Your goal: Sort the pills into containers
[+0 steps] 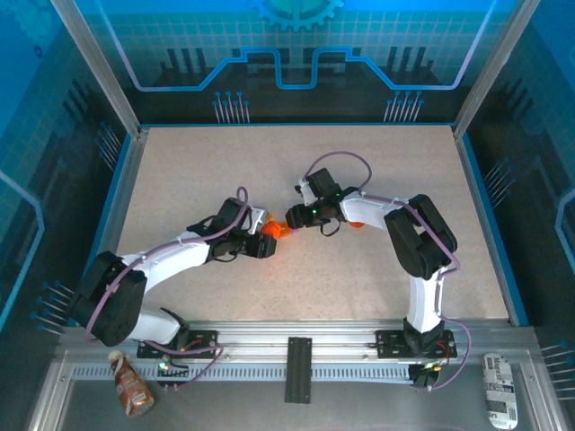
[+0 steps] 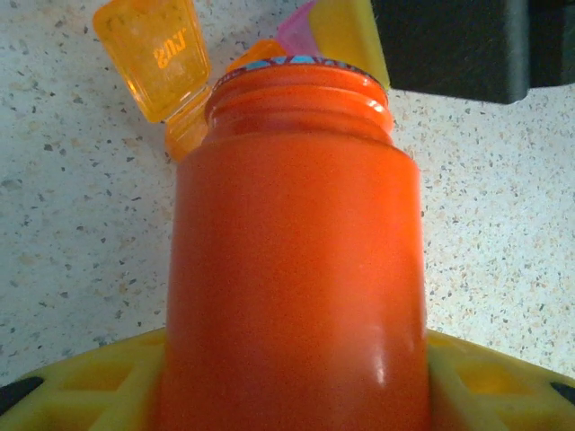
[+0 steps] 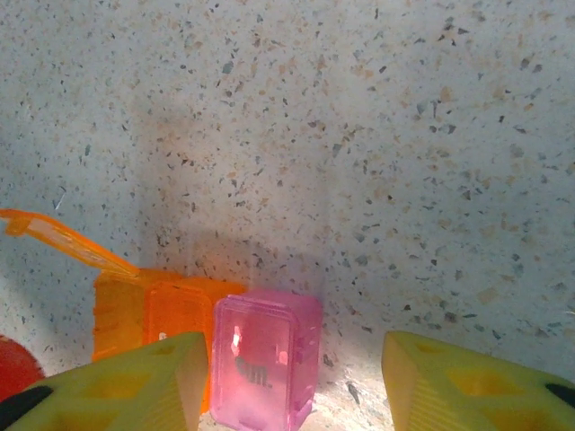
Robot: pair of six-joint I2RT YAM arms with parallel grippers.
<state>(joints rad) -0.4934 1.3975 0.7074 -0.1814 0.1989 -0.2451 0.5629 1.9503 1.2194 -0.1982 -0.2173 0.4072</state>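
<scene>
Containers (image 3: pixel 180 310), the small flat box of joined translucent plastic compartments, orange with one pink end section (image 3: pixel 265 359), lie near the middle of your speckled beige tabletop (image 1: pixel 198 171), between the two gripper tips.

Reading from your left:

A crumpled brown packet (image 1: pixel 131 386) rests on the metal frame beside the left arm's base. The left arm (image 1: pixel 171 260) reaches rightward to the table centre.

Your left gripper (image 2: pixel 296 337) is clamped on an uncapped orange plastic bottle (image 2: pixel 296 224), with a yellow finger (image 2: pixel 81 386) against each side. The bottle runs along the gripper's axis, its threaded mouth pointing at the box and close to it. You cannot tell from the wrist view whether they touch.

Just past that mouth, one orange compartment has its hinged lid (image 2: pixel 157 58) standing open. The embossed lettering on the lid is unreadable. The pink section's lid is closed.

Your right gripper (image 3: pixel 295 339) has its fingers spread and grips nothing. The pink section sits in the gap, just beside the finger (image 3: pixel 135 377) at the left of the wrist view and apart from the other. Contact with that nearer finger cannot be confirmed.

Further right, a small orange piece (image 1: pixel 357 223) shows under the right arm (image 1: pixel 422 242); you cannot identify it. A white packet (image 1: pixel 499 400) lies on the frame at far right.
</scene>
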